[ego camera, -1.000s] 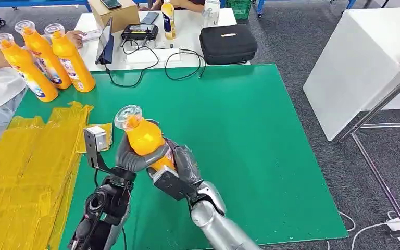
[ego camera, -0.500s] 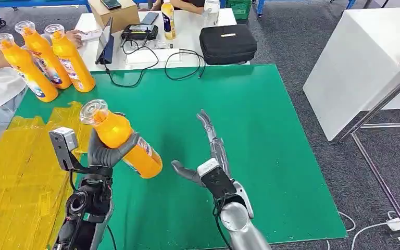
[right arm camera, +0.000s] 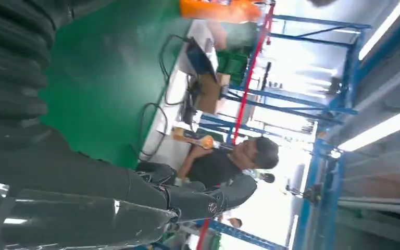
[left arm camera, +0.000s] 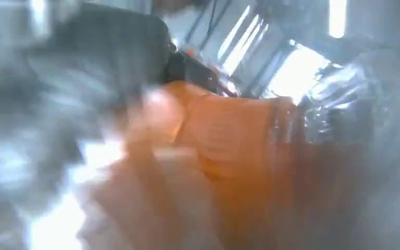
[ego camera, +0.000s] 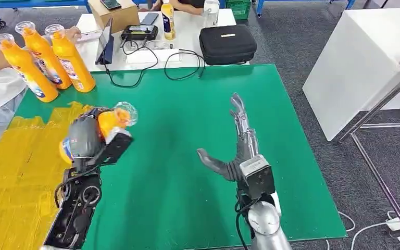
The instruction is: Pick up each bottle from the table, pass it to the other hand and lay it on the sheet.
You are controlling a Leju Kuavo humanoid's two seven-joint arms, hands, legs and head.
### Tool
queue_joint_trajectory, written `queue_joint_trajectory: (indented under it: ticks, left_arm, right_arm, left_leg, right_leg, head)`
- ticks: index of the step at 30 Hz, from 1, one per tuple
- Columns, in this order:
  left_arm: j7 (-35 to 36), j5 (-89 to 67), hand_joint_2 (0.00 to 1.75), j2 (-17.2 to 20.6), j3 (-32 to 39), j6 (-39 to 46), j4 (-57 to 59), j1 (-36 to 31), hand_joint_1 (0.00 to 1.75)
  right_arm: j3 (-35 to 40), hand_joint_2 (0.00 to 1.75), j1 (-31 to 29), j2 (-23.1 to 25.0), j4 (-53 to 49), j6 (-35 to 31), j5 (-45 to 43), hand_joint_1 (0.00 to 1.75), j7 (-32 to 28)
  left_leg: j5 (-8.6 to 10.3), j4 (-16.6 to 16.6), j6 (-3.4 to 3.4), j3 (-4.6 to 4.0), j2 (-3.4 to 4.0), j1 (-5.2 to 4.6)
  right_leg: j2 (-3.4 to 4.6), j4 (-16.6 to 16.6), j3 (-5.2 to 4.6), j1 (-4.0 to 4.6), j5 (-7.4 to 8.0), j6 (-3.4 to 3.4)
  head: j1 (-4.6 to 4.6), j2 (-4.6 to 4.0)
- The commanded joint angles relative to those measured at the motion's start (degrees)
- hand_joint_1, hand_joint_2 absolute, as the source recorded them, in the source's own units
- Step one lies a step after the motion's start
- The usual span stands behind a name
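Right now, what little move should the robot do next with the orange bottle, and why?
Probably lower the left hand and lay the orange bottle on the yellow sheet. That hand grips the bottle beside the sheet's edge, and the right hand is empty.

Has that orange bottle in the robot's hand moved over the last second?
Yes. The orange bottle, held by the left hand, has swung left, away from the middle of the green mat and out over the edge of the yellow sheet.
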Motion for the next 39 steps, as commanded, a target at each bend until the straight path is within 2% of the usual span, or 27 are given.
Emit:
queue_joint_trajectory:
  ticks: [1, 7, 16, 23, 25, 26, 28, 39]
  left_arm:
    - [5.82, -17.54, 1.75, 10.62, -5.64, 9.48, 38.84, -15.67, 1.75]
    - [7.80, -19.70, 1.75, 14.45, -3.93, 4.86, 45.85, -19.07, 1.75]
    - [8.39, -19.26, 1.75, 16.62, -1.21, 4.20, 47.97, -19.16, 1.75]
    - [5.48, -15.25, 1.75, 16.38, 3.41, 3.63, 48.45, -18.57, 1.75]
    - [1.78, -12.64, 1.75, 15.49, 5.60, 2.97, 48.38, -17.82, 1.75]
    - [0.22, -11.25, 1.75, 14.97, 6.80, 2.57, 48.31, -17.45, 1.68]
    - [-2.52, -9.26, 1.75, 13.84, 8.33, 2.13, 48.10, -16.77, 0.89]
    - [-2.46, -9.29, 1.75, 13.65, 8.34, 2.27, 48.06, -16.65, 0.89]
  right_arm:
    - [0.75, 1.75, -3.44, -4.53, 1.81, 0.57, -1.18, 0.00, -0.57]
    - [2.80, 1.75, -4.52, -5.12, 4.67, 1.07, -1.19, 0.00, -0.83]
    - [3.42, 1.75, -4.45, -5.22, 6.62, 1.10, -1.26, 0.00, -0.98]
    - [3.97, 1.75, -4.26, -4.97, 8.16, 1.09, -1.24, 0.00, -1.04]
    - [4.29, 1.75, -4.36, -5.02, 8.73, 1.09, -1.04, 0.00, -1.10]
    - [4.38, 1.75, -4.37, -5.02, 8.92, 0.94, -0.84, 0.00, -1.15]
    - [4.45, 1.75, -4.44, -4.99, 9.34, 0.95, -0.84, 0.00, -1.15]
    - [4.43, 1.75, -4.48, -5.00, 9.45, 0.95, -0.84, 0.00, -1.15]
  left_leg:
    - [0.03, -0.07, -0.08, 0.18, 0.05, 0.03]
    - [-0.05, 0.00, -0.18, 0.28, 0.26, 0.18]
    - [0.03, 0.00, -0.15, -0.02, 0.16, 0.19]
    - [-0.02, 0.00, -0.17, 0.08, 0.12, 0.23]
    - [-0.04, 0.02, -0.17, 0.11, 0.09, 0.25]
    - [-0.03, 0.00, -0.17, 0.10, 0.09, 0.22]
    - [0.03, -0.03, -0.14, 0.01, 0.08, 0.17]
    - [0.01, -0.01, -0.15, 0.02, 0.05, 0.18]
  right_leg:
    - [0.00, -0.05, 0.17, 0.02, -0.01, -0.02]
    - [0.12, -0.02, 0.24, 0.14, -0.08, -0.03]
    - [0.12, 0.00, 0.01, 0.17, -0.03, -0.03]
    - [0.06, -0.02, 0.12, 0.21, -0.09, -0.04]
    - [0.03, -0.02, 0.18, 0.22, -0.11, -0.03]
    - [0.04, -0.02, 0.15, 0.19, -0.10, -0.03]
    - [0.04, -0.02, 0.06, 0.15, -0.06, -0.02]
    - [0.01, 0.00, 0.08, 0.15, -0.09, -0.02]
  head:
    - [0.00, 0.00]
    - [0.00, 0.00]
    - [0.02, 0.00]
    - [0.00, -0.02]
    - [0.02, 0.00]
    - [0.00, 0.00]
    - [0.02, 0.00]
    - [0.00, 0.00]
